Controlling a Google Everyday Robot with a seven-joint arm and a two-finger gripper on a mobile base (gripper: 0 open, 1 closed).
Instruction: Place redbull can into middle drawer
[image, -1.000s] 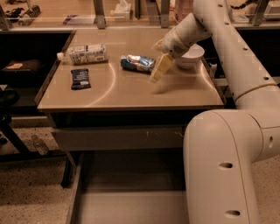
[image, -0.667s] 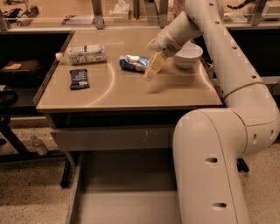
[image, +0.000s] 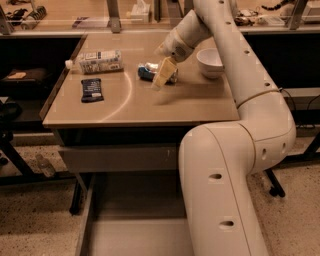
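Obs., largest first.

My arm (image: 240, 165): the white, bulky base segment fills the lower right. The upper links rise past the table's right edge, then bend back down and left over the tabletop.

Table (image: 190, 107): tan top with a faint pale arc across it. All the loose items lie back from its near edge.

Middle drawer (image: 125, 235): pulled out below the table, toward the camera. Grey flat floor, thin left wall visible. My arm's base segment covers its right part. Nothing seen on the visible floor.

Drawer front (image: 115, 159): grey and closed, directly under the table edge and above the open drawer.

White bowl (image: 211, 62): upright at far right of the tabletop, just beside my wrist link.

White-labelled bottle (image: 100, 61): on its side at far left, cap pointing left.

Snack bar (image: 92, 90): dark blue and flat, nearer the camera than the bottle and apart from it.

Redbull can (image: 145, 73): on its side on the tabletop, between bottle and bowl, well apart from the drawer. My pincer hides its middle; a blue part shows to the left of it and a bit more to the right.

Pincer (image: 158, 83): pale, angled down and left, tip low over the table and crossing in front of the can. It is spread, but I cannot tell whether it touches the can.
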